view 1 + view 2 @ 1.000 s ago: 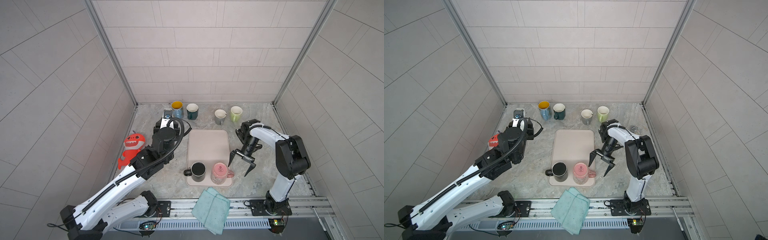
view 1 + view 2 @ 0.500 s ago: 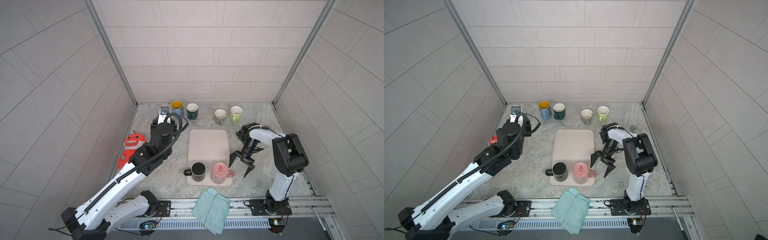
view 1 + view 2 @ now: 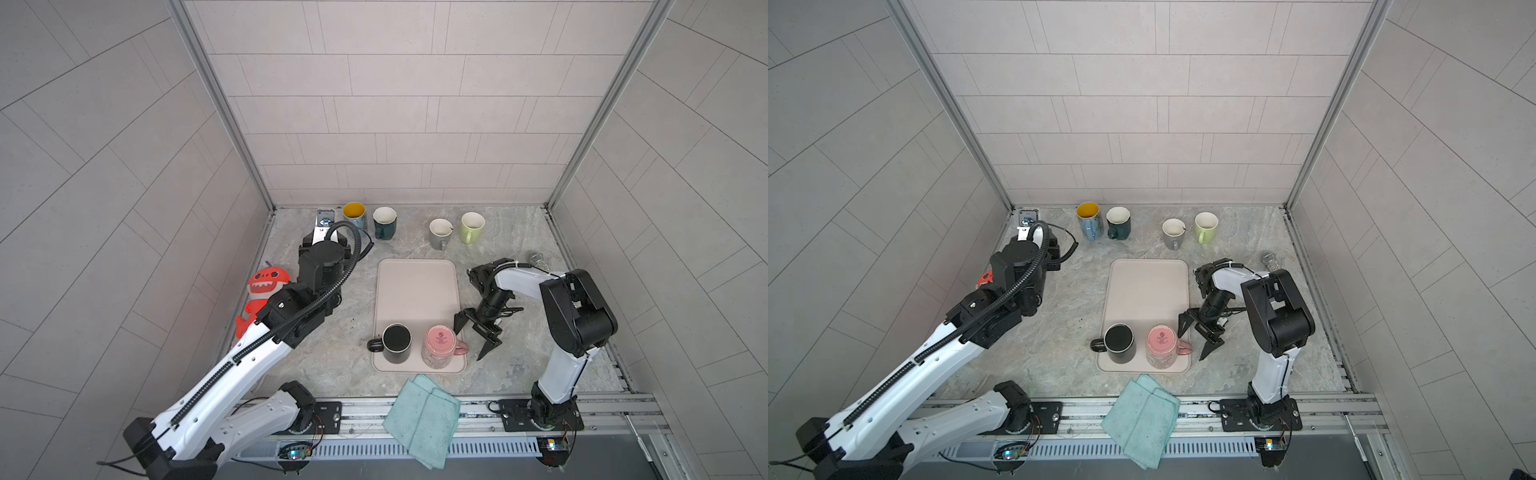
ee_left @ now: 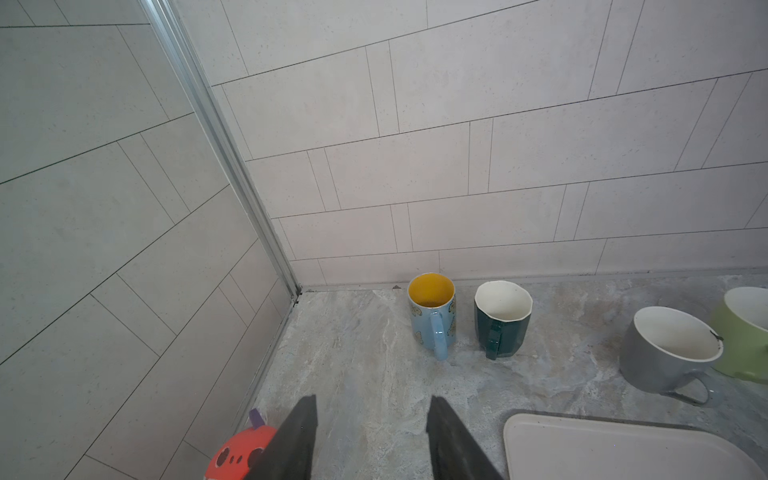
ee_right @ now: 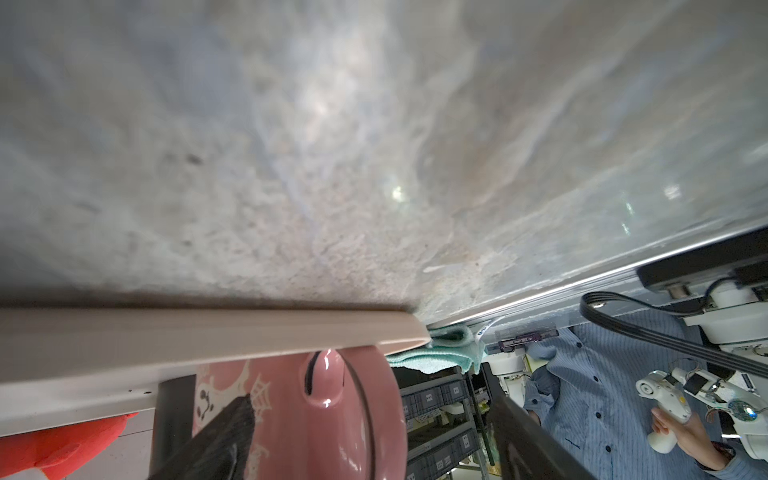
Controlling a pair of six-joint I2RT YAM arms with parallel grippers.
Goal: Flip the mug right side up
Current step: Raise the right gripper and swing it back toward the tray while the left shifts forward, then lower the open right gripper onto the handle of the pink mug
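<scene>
Even bright light, soft shadows, bowed wall lines, close countertop (image 5: pixel 374 145) blurred, glary

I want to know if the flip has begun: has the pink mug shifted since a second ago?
No. The pink mug sits base up in the same near right corner of the tray, beside the black mug.

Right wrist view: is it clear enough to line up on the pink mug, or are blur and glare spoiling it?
Right wrist view: countertop soft and smeared, with bright glare patches; pink mug sharper, small highlights on its glaze. In both top views: even light, faint shadows, mug crisp.
</scene>
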